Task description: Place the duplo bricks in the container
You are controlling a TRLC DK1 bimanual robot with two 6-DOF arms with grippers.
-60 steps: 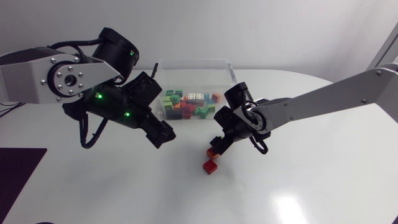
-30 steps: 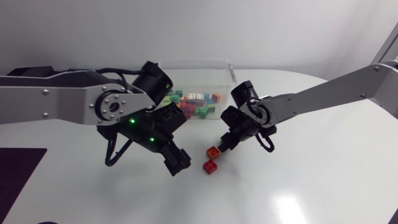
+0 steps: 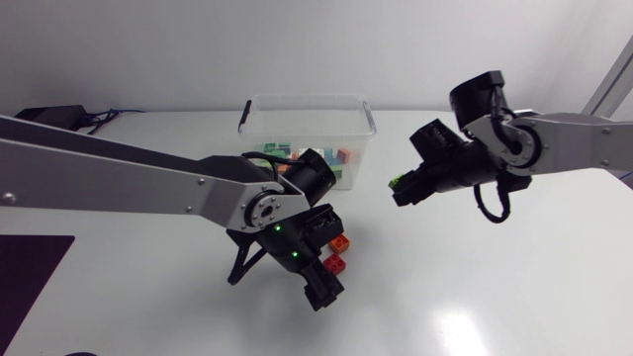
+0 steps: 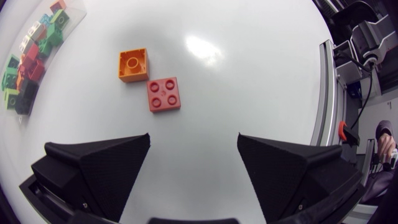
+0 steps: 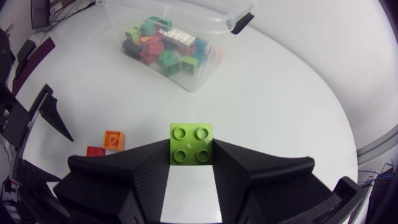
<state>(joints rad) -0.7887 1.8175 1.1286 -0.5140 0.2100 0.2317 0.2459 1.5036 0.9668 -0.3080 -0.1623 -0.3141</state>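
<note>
My right gripper (image 3: 404,188) hangs above the table, right of the container, shut on a lime green duplo brick (image 5: 191,144) whose studs show between its fingers. An orange brick (image 3: 340,242) and a red brick (image 3: 334,263) lie touching on the table in front of the clear container (image 3: 368,117), which holds several coloured bricks. My left gripper (image 3: 321,289) hovers open just by these two. In the left wrist view the orange brick (image 4: 134,65) and red brick (image 4: 164,94) lie ahead of the open gripper (image 4: 193,138).
The container (image 5: 205,68) stands at the back middle of the white table (image 3: 495,287). A dark mat (image 3: 25,267) lies at the table's left edge. My left arm's long link (image 3: 119,183) crosses the left half of the table.
My right gripper shut on the green brick and rose away to the right. My left arm swung forward and down until its open gripper came over the orange and red bricks.
</note>
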